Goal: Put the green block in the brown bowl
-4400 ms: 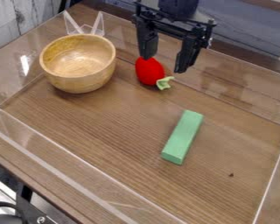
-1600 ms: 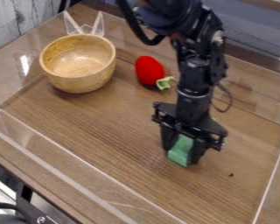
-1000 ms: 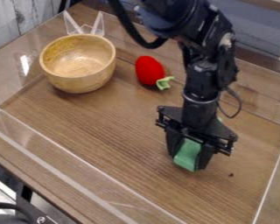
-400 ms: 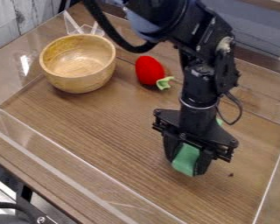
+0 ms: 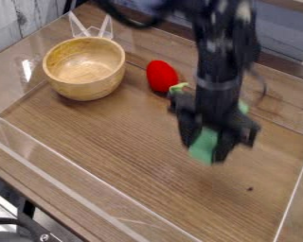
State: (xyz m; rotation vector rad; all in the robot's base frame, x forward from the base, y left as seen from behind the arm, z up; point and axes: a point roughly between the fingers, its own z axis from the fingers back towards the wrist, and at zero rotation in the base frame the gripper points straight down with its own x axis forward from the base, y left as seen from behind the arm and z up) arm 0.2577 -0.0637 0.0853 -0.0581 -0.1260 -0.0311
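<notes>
The green block [image 5: 206,145] hangs above the wooden table, lengthwise and motion-blurred, with my gripper [image 5: 212,139] shut on it from above. One dark finger [image 5: 187,128] shows on each side of the block. The brown bowl [image 5: 86,91] stands at the back left of the table with nothing inside, well apart from the gripper. The arm rises up out of the top of the picture.
A red round toy [image 5: 161,74] with a green stem lies between the bowl and the gripper. Low clear plastic walls [image 5: 65,177] edge the wooden tabletop [image 5: 116,132]. A clear upright piece [image 5: 88,26] stands behind the bowl.
The gripper came down over the lying block and closed on it. Since then it has lifted the block off the table, and the arm is blurred with upward motion.
</notes>
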